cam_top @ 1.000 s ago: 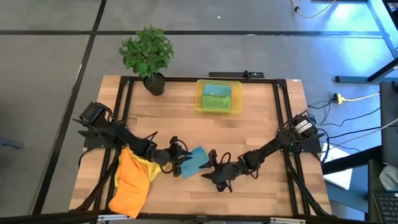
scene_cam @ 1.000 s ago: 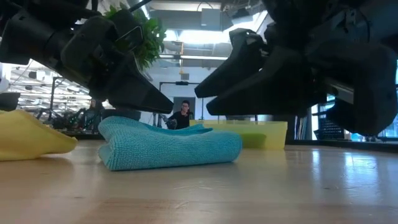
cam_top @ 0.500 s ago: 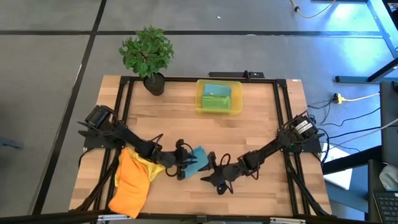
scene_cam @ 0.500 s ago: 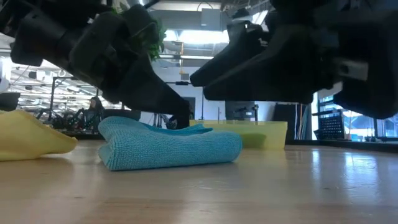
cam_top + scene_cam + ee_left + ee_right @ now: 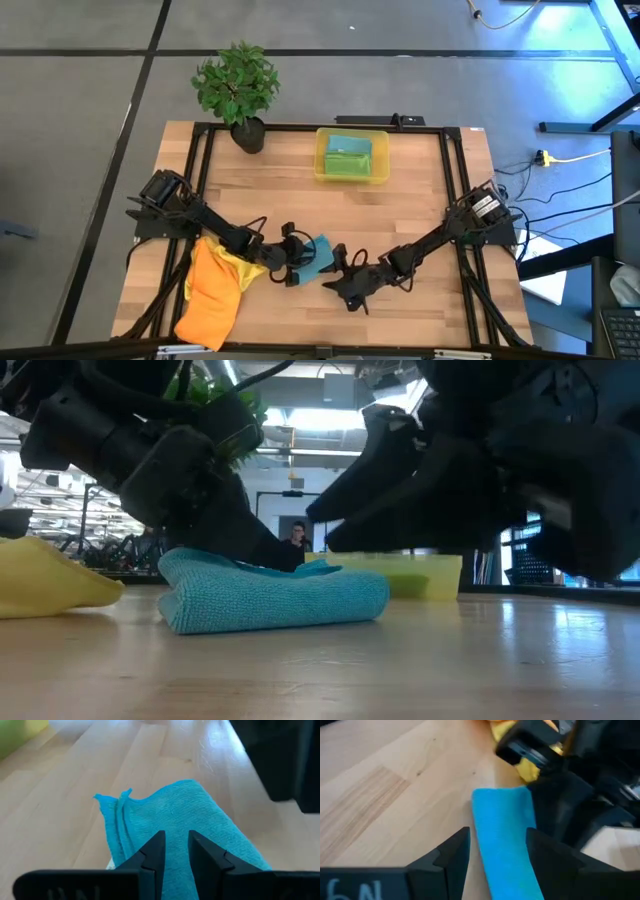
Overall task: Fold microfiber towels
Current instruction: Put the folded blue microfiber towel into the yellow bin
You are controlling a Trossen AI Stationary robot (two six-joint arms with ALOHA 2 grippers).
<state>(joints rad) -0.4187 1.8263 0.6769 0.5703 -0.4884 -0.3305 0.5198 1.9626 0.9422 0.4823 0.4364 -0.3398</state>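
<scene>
Towels number five: one folded teal-blue microfiber towel (image 5: 320,254) near the wooden table's (image 5: 420,210) front middle, orange (image 5: 208,300) and yellow (image 5: 236,268) ones heaped just left, two in the translucent yellow bin (image 5: 351,155); left gripper (image 5: 174,851) nearly closed, resting on the teal towel without pinching it; right gripper (image 5: 497,851) spread over it

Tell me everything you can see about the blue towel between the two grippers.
The blue towel is a soft, nubby teal cloth folded into a thick bundle with rounded edges, lying flat on the wooden table near its front middle. The left gripper is down on its top, fingers close together. The right gripper sits at its other side, fingers spread, not holding it. A yellow cloth and an orange one lie to its left.
</scene>
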